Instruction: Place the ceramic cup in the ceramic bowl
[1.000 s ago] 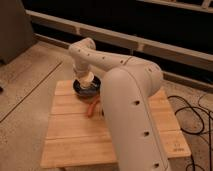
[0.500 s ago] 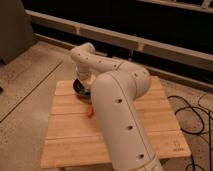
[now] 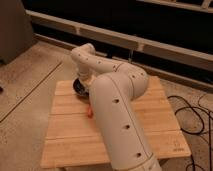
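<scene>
The ceramic bowl (image 3: 78, 88) is dark and round and sits at the back left of the wooden table (image 3: 70, 135). Only its left rim shows, because my white arm (image 3: 117, 105) covers the rest. My gripper (image 3: 84, 84) points down at the end of the arm, right over the bowl and down at its rim. The ceramic cup is hidden from view, behind the wrist or inside the bowl.
A small orange object (image 3: 90, 113) lies on the table just in front of the bowl, against the arm. Black cables (image 3: 192, 115) run across the floor to the right. A low wall and rail run behind the table.
The arm's wrist has sunk lower over the bowl, and the forearm now covers more of the bowl and table. A pale piece seen under the wrist a second ago still partly shows.
</scene>
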`<state>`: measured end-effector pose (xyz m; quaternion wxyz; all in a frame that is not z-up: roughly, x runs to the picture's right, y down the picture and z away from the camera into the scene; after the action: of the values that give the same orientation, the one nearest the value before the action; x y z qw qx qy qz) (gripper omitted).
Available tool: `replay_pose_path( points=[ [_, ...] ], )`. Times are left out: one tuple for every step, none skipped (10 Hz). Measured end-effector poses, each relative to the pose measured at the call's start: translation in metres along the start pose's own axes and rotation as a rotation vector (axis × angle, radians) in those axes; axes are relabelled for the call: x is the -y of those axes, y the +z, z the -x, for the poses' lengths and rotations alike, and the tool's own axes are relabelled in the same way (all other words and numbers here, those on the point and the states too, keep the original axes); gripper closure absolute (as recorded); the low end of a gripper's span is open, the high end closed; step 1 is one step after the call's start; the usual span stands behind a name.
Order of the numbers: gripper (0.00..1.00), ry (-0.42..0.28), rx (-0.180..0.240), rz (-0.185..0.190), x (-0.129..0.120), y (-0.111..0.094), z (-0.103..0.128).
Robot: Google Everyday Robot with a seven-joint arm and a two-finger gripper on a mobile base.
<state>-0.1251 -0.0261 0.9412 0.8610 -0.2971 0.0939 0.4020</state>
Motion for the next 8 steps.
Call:
replay_pose_path(
  points=[
    [0.57,0.0,0.001,0.0,-0.0001,-0.0003,0.0003],
    [0.49,0.0,0.0,0.0,-0.0002,0.0001,0.0],
    [0.38,0.0,0.001,0.0,-0.0003,-0.0001,0.0002],
    [0.27,0.0,0.001,0.0,-0.0004,-0.0001,0.0003],
    [0.21,0.0,0.0,0.0,-0.0004,0.0001,0.0002],
    [0.2,0.0,0.001,0.0,-0.0004,-0.0001,0.0003],
    [0.2,0.0,0.001,0.0,-0.0004,0.0,0.0003],
    [0.2,-0.001,0.001,0.0,-0.0005,0.0,0.0003]
  ],
)
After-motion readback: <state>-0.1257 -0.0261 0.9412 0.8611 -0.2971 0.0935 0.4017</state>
